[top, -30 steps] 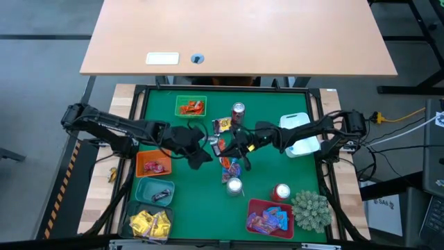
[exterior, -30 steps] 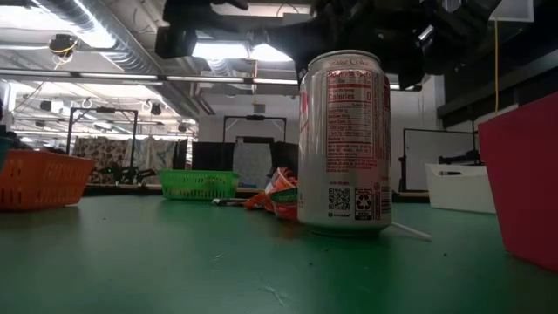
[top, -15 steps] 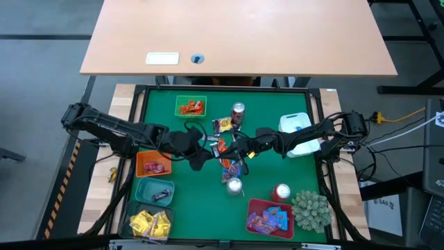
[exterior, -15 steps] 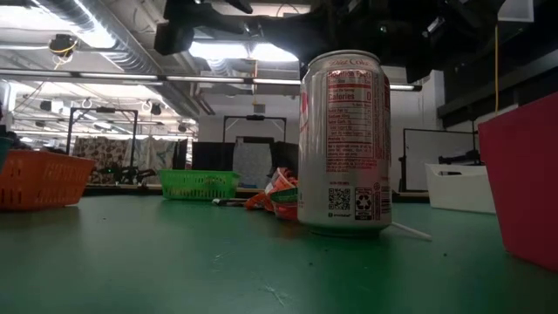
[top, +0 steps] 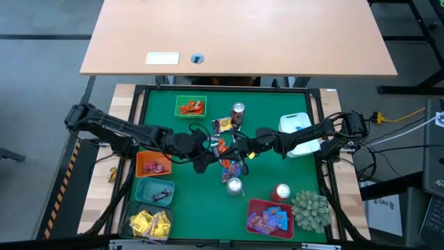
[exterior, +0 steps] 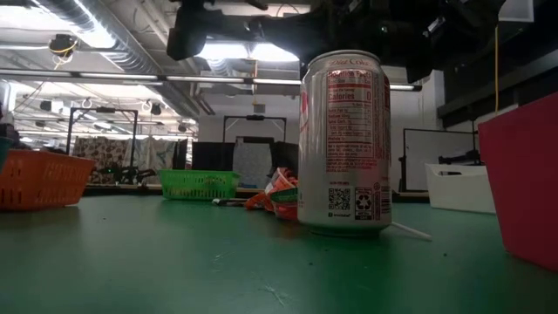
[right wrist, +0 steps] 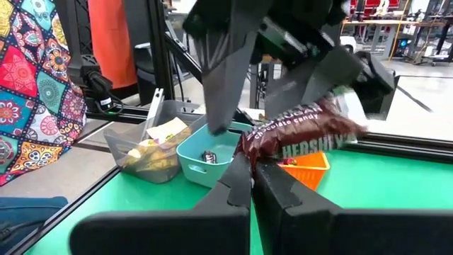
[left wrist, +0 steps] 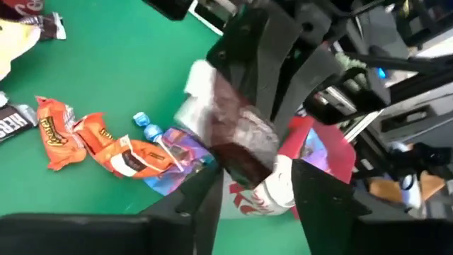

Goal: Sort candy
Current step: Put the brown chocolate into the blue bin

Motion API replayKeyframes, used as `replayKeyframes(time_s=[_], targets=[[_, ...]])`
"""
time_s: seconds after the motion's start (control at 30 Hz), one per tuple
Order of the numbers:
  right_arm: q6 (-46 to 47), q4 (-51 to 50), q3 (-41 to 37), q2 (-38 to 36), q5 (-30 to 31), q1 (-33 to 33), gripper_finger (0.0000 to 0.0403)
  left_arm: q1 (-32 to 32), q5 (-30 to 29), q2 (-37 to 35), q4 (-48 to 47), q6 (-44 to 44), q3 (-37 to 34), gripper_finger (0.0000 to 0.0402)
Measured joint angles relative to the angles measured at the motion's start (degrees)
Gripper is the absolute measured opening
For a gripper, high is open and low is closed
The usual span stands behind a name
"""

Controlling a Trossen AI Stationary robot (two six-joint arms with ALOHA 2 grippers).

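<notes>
Over the middle of the green table my two grippers meet. My right gripper (top: 239, 151) (right wrist: 253, 168) is shut on a dark brown candy packet (right wrist: 304, 134) (left wrist: 233, 138), held in the air. My left gripper (top: 210, 148) (left wrist: 262, 191) is open. Its fingers (right wrist: 216, 85) stand on either side of the packet's far part, and I cannot tell whether they touch it. Loose candy (left wrist: 106, 142) in orange and purple wrappers lies flat on the table below (top: 229, 167), with more (top: 223, 125) a little farther back. My right gripper pinches the packet's end nearest it (right wrist: 249, 154) between its two fingers. The fingers come about level from the table's right side, along the packet. The packet is lifted clear of the table and sticks out from the fingers toward my left gripper, slanting slightly.
Bins ring the table: a green basket (top: 191, 105), an orange basket (top: 142, 167), a teal bin (top: 146, 191), a clear bin with yellow candy (top: 149, 223), a red bin (top: 255, 208) and a white bin (top: 298, 132). Three cans (top: 238, 111) (top: 234, 186) (top: 281, 192) and a spiky plant (top: 310, 208) also stand here.
My right gripper has rolled slightly about its own line with the packet still in it. Nothing on the table has shifted.
</notes>
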Motion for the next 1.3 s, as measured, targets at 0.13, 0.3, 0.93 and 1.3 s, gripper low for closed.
replayKeyframes(time_s=[0.13, 0.3, 0.93, 1.3], targets=[[0.0, 0.0, 0.0, 0.0, 0.0, 0.0, 0.0003, 0.2, -1.2, 0.5, 1.0, 0.5, 0.0, 0.0175], [0.0, 0.0, 0.0, 0.0, 0.1, 0.0, 0.0003, 0.5, -2.9, 0.5, 1.3, 0.6, 0.0, 0.0172], [0.2, -0.4, 0.0, 0.0, 0.1, 0.0, 0.0007, 0.6, -3.6, 0.5, 1.4, 0.7, 0.0, 0.0057], [0.2, -3.2, 0.0, 0.0, 0.0, 0.0, 0.0127, 0.6, 5.9, -1.5, -9.1, 0.7, 0.0, 0.0055]])
